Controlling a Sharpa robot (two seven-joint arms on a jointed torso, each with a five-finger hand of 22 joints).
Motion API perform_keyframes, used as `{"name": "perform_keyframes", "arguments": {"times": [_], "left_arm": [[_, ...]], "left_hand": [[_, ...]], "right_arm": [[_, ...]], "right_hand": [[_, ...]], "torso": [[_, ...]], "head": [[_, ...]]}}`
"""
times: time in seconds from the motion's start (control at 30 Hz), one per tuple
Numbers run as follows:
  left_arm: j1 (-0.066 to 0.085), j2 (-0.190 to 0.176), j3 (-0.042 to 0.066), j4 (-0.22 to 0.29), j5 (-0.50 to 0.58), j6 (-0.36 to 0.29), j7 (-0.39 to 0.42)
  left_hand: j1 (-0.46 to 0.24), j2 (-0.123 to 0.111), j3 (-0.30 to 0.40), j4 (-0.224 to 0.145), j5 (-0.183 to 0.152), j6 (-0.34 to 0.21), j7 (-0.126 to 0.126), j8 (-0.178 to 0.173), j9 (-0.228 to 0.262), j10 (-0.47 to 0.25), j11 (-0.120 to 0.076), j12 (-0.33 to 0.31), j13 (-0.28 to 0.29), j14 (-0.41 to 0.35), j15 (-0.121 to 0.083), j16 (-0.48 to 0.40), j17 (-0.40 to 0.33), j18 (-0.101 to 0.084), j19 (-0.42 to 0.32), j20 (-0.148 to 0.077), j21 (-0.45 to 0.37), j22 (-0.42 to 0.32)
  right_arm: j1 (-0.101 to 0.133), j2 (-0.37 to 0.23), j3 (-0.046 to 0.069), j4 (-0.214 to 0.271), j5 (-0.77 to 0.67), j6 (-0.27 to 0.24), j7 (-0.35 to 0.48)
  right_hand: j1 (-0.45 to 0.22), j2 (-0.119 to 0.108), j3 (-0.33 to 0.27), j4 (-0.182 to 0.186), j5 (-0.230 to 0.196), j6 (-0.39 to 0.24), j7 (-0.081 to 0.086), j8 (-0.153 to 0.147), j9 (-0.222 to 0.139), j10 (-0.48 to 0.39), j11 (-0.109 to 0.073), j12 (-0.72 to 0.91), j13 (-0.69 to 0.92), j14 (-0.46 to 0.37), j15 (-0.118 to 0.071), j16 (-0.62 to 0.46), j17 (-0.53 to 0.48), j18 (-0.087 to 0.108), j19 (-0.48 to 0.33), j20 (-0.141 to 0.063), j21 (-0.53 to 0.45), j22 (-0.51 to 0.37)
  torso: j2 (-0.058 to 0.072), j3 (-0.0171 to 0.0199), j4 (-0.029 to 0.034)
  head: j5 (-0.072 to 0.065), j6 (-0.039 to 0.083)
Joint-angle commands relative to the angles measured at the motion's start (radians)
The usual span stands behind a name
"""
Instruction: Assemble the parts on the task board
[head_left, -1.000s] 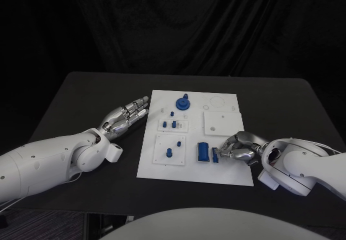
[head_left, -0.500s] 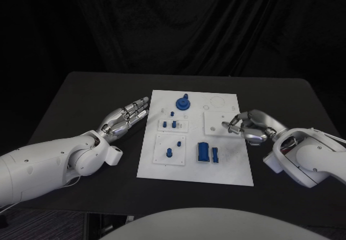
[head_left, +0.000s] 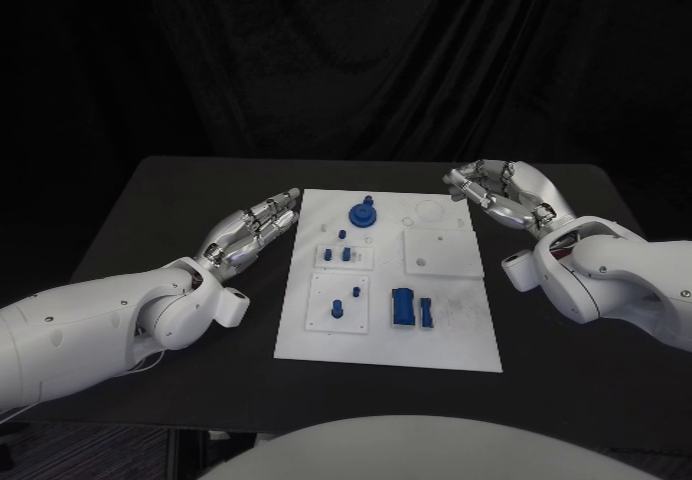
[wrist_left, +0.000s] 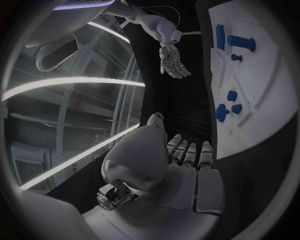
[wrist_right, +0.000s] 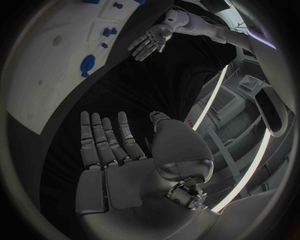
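Seen from the head camera: task board (head_left: 387, 340), a flat white matte plate, in the middle of the black table (head_left: 159, 200). On the board, small glossy blue parts: round disc with a knob (head_left: 364, 213) near the far edge, two blocky rectangular pieces (head_left: 411, 307) nearer the front, short pegs (head_left: 340, 252) left of centre, standing in a raised white square. Plain raised white square (head_left: 440, 248) right of centre. Left hand (head_left: 255, 229), silver metal with jointed fingers, just beside the board's left edge, fingers straight and spread, holding nothing. Right hand (head_left: 500, 192) above the table past the board's far right corner, palm turned inward, fingers loosely apart, also empty.

From the left wrist: smooth silver palm and fingers of the left hand (wrist_left: 181, 165) stretched flat toward the board (wrist_left: 262, 107), nothing in them.

From the right wrist: right hand (wrist_right: 115, 150) spread wide and empty, apart from the board (wrist_right: 56, 75).
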Motion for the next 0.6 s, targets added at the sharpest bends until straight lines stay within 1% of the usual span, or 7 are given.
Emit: {"name": "perform_keyframes", "arguments": {"times": [0.03,0.1,0.2,0.47,0.5,0.53,0.6], "left_arm": [[0.005,0.021,0.001,-0.014,0.052,0.003,0.15],[0.006,0.037,0.001,-0.022,0.057,0.01,0.155],[0.006,0.051,0.001,-0.03,0.061,0.015,0.163],[0.006,0.063,0.001,-0.045,0.064,0.019,0.174],[0.003,0.06,0.001,-0.043,0.046,0.005,0.0],[0.003,0.06,0.001,-0.043,0.047,0.002,0.0],[0.002,0.061,0.005,-0.041,0.05,-0.008,-0.003]], "left_hand": [[-0.034,0.008,-0.014,-0.001,-0.035,0.002,-0.001,0.0,0.0,0.001,0.0,0.003,0.001,-0.001,-0.009,-0.004,-0.001,0.0,0.0,-0.006,0.001,-0.001],[-0.087,0.014,-0.03,-0.001,-0.094,-0.006,-0.004,-0.002,-0.001,-0.003,-0.003,0.003,0.0,-0.001,-0.01,-0.004,-0.001,0.0,0.0,-0.007,0.001,-0.002],[-0.113,0.016,-0.035,-0.001,-0.13,-0.02,-0.015,-0.005,-0.003,-0.007,-0.013,0.002,0.0,-0.001,-0.017,-0.004,-0.001,0.003,0.0,-0.009,0.001,-0.002],[-0.123,0.017,-0.031,-0.002,-0.132,-0.029,-0.035,-0.006,-0.004,-0.01,-0.027,0.001,-0.001,-0.001,-0.026,-0.004,-0.001,0.009,-0.001,-0.012,0.0,-0.003],[-0.509,-0.071,0.062,-0.089,-0.223,-0.085,-0.093,-0.031,-0.029,-0.046,-0.053,-0.007,-0.009,-0.001,-0.039,-0.004,-0.001,-0.039,-0.008,-0.096,-0.006,-0.009],[-0.526,-0.073,0.063,-0.09,-0.225,-0.087,-0.093,-0.031,-0.029,-0.046,-0.053,-0.007,-0.009,-0.001,-0.039,-0.004,-0.001,-0.039,-0.008,-0.096,-0.006,-0.009],[-0.594,-0.086,0.078,-0.105,-0.24,-0.097,-0.093,-0.031,-0.029,-0.046,-0.053,-0.007,-0.009,-0.001,-0.039,-0.004,-0.001,-0.039,-0.008,-0.096,-0.006,-0.009]], "right_arm": [[-0.015,0.012,0.001,-0.031,0.197,0.159,0.2],[-0.029,0.016,0.001,-0.048,0.215,0.197,0.226],[-0.045,0.025,0.001,-0.071,0.228,0.231,0.25],[-0.077,0.049,0.001,-0.116,0.238,0.275,0.284],[-0.069,0.047,0.001,-0.108,0.202,0.209,0.225],[-0.07,0.049,0.002,-0.108,0.204,0.207,0.224],[-0.074,0.056,0.01,-0.11,0.215,0.196,0.221]], "right_hand": [[-0.038,0.018,-0.047,-0.001,-0.051,-0.106,-0.024,-0.099,-0.09,-0.155,0.002,-0.125,-0.12,-0.198,0.001,-0.143,-0.074,-0.033,-0.355,0.026,-0.029,-0.381],[-0.039,0.03,-0.084,-0.002,-0.069,-0.193,-0.094,-0.192,-0.181,-0.23,-0.037,-0.219,-0.223,-0.324,-0.032,-0.25,-0.119,-0.033,-0.432,0.025,-0.04,-0.485],[-0.025,0.045,-0.114,-0.002,-0.072,-0.253,-0.143,-0.261,-0.247,-0.26,-0.077,-0.274,-0.289,-0.382,-0.033,-0.3,-0.135,-0.034,-0.453,0.027,-0.043,-0.521],[0.015,0.076,-0.175,-0.002,-0.069,-0.253,-0.159,-0.307,-0.305,-0.266,-0.092,-0.281,-0.348,-0.407,-0.038,-0.304,-0.138,-0.033,-0.458,0.027,-0.043,-0.544],[-0.297,0.029,-0.129,-0.09,-0.168,-0.333,-0.166,-0.35,-0.332,-0.3,-0.145,-0.358,-0.381,-0.467,-0.103,-0.35,-0.169,-0.092,-0.518,-0.062,-0.059,-0.579],[-0.399,0.024,-0.113,-0.125,-0.208,-0.365,-0.166,-0.369,-0.404,-0.3,-0.167,-0.39,-0.397,-0.467,-0.13,-0.37,-0.169,-0.092,-0.518,-0.096,-0.059,-0.594],[-0.599,-0.005,-0.033,-0.18,-0.269,-0.414,-0.166,-0.459,-0.404,-0.3,-0.203,-0.439,-0.468,-0.467,-0.169,-0.466,-0.169,-0.092,-0.518,-0.151,-0.059,-0.665]], "torso": [[-0.047,0.0108,-0.0214],[-0.06,0.0128,-0.027],[-0.084,0.0166,-0.0297],[-0.103,0.022,-0.0355],[-0.087,0.0182,-0.0312],[-0.087,0.0182,-0.0313],[-0.087,0.0182,-0.032]], "head": [[0.024,0.0],[0.035,0.0],[0.044,0.0],[0.06,0.0],[0.057,0.0],[0.057,0.001],[0.056,0.007]]}}
